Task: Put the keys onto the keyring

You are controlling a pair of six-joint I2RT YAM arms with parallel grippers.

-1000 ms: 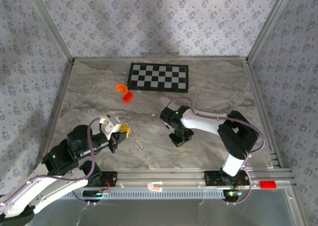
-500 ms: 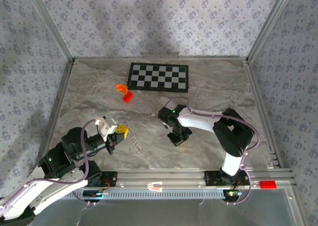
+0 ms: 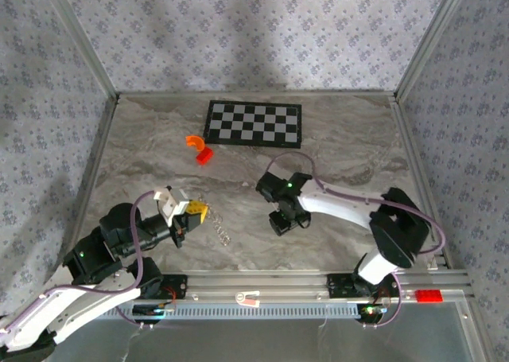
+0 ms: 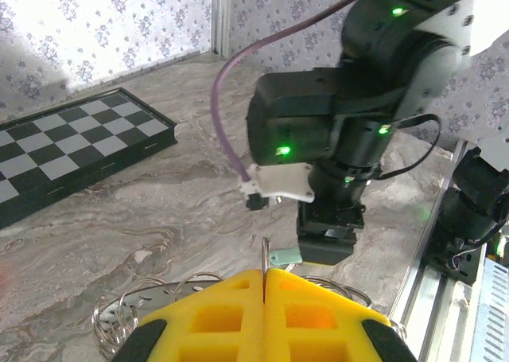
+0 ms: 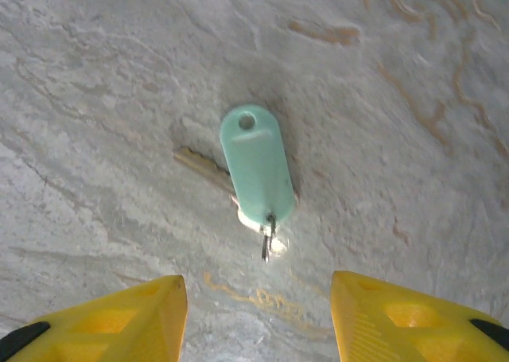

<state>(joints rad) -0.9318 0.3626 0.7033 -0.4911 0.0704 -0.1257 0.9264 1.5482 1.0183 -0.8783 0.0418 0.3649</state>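
Right wrist: keys just beyond spread right gripper, apart

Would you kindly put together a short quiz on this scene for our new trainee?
1. True or false: the right claw is shut on the teal key tag.
2. Which thing does the left claw pinch? A) a padlock B) the keyring C) a chess pawn
3. What colour is the curved piece beside the red piece, just in front of the checkerboard?

Key
1. False: the claw is open above the tag, which lies flat on the table.
2. B.
3. Orange: the orange piece.
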